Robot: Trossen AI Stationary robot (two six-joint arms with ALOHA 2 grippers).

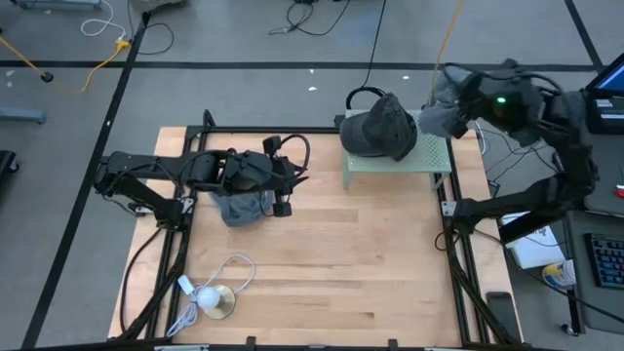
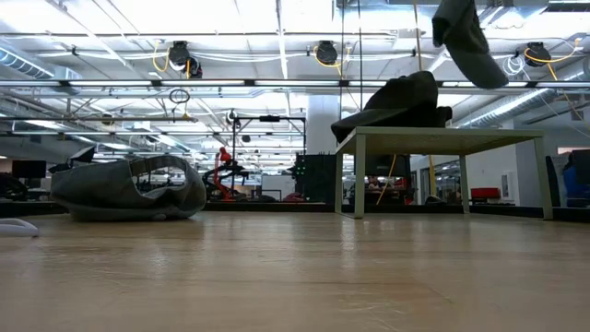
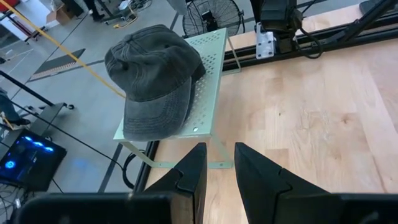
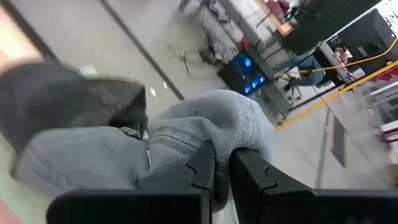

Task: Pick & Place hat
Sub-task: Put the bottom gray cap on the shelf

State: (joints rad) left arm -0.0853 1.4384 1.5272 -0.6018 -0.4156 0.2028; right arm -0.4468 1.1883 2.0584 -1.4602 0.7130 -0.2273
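while the wooden table [image 1: 331,253] fills the middle of the high view, a pale green stand [image 1: 429,156] at upper right carries a dark cap [image 1: 380,127]. beside it the right gripper [image 1: 439,115] clenches a light grey hat [image 4: 205,130]. left of centre, the left gripper [image 3: 216,171] hangs released above another grey hat [image 1: 244,207].

Two dark jointed arms trailing black cables; right arm [image 1: 526,146] showing green indicator light; jaws black, angular, matte.
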